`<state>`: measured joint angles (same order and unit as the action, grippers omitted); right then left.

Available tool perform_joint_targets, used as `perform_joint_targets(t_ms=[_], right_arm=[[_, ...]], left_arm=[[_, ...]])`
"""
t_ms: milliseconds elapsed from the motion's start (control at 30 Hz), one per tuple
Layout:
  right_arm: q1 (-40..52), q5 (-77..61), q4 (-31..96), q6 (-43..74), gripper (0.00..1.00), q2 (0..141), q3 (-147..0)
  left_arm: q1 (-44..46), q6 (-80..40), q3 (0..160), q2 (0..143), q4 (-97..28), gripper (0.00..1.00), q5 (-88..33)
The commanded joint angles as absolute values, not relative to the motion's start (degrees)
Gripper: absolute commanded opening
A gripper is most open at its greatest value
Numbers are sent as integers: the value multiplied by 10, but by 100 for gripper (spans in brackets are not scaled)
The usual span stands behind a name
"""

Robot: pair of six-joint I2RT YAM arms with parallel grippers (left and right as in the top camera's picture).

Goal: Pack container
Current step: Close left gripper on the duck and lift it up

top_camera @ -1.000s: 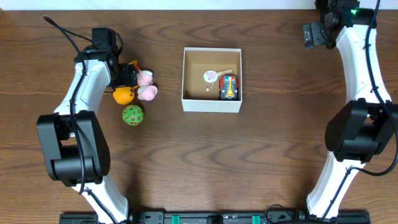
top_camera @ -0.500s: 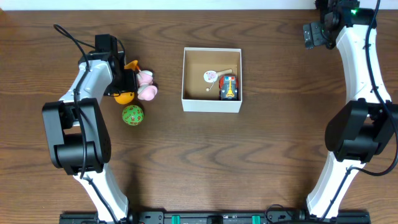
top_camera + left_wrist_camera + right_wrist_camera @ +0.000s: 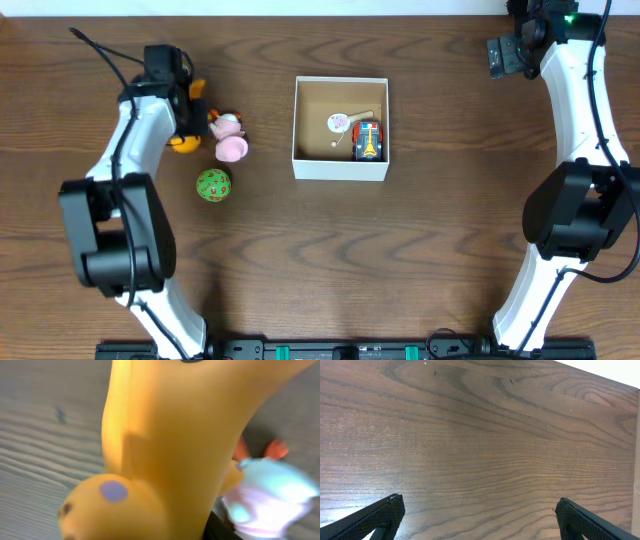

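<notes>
The container (image 3: 340, 169), a white-walled square box with a brown inside, stands at the table's middle. In it lie a red toy car (image 3: 368, 141) and a small round pink-and-white piece on a stick (image 3: 339, 122). To its left, my left gripper (image 3: 192, 115) is shut on an orange toy (image 3: 184, 143). That toy (image 3: 160, 450) fills the left wrist view and hides the fingers. A pink toy (image 3: 231, 148) (image 3: 270, 495) lies just right of it. My right gripper (image 3: 480, 510) hangs open over bare wood at the far right back (image 3: 503, 55).
A green ball with red spots (image 3: 213, 185) rests on the table in front of the orange and pink toys. Both arm bases stand at the front corners. The table's back edge runs close behind my right gripper.
My left jaws have closed in on the orange toy, and the gripper and toy have shifted left and back. The pink toy was nudged slightly left. The right arm has not moved.
</notes>
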<state>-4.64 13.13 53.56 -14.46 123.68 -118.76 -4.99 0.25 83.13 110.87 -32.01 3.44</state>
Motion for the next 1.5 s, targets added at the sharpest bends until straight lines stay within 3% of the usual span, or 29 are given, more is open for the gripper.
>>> perform_joint_targets(t_ms=[0,167,567,1467], right_arm=[[-46,135,536,-135,99,1226,-1187],[-46,135,536,-135,99,1226,-1187],[-46,135,536,-135,99,1226,-1187],[-46,135,536,-135,99,1226,-1187]], left_arm=[[-52,4,844,1060,-295,33,46],[-45,4,844,1023,-249,23,20],[4,4,844,997,-30,6,-179],[86,4,844,1000,47,6,-188]])
